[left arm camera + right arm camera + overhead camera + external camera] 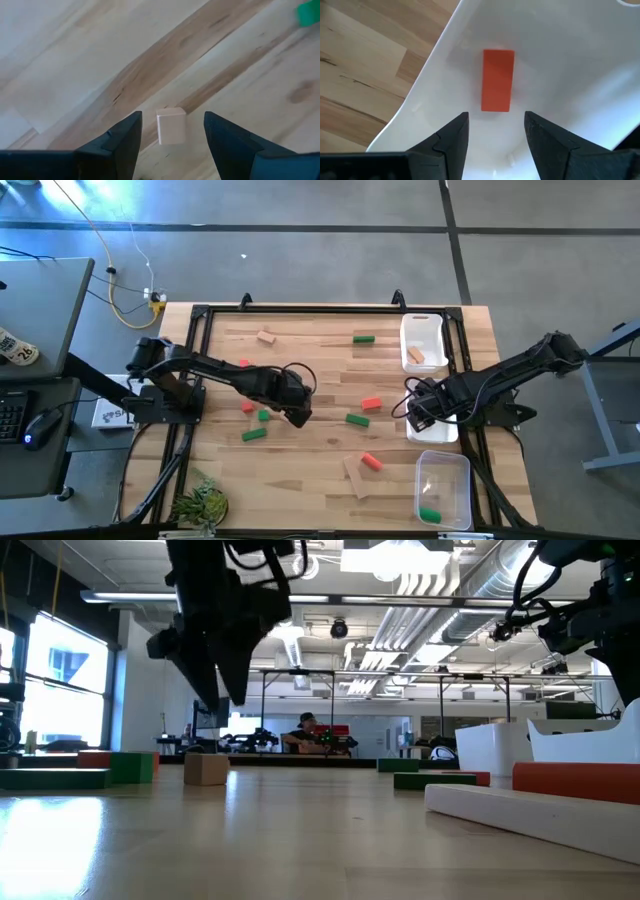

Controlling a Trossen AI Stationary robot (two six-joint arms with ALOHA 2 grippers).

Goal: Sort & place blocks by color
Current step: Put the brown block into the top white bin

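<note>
Hovering spread over the tan cube (171, 125), left gripper (172, 131) needed lowering; right gripper (496, 131) gaped above a red block (497, 80) in the white tray (560, 65).

In the high view the right hand (421, 411) hides part of the middle white tray (436, 430) and its contents.

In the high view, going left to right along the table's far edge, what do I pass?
Tan block → green block → white tray holding a tan block.
</note>
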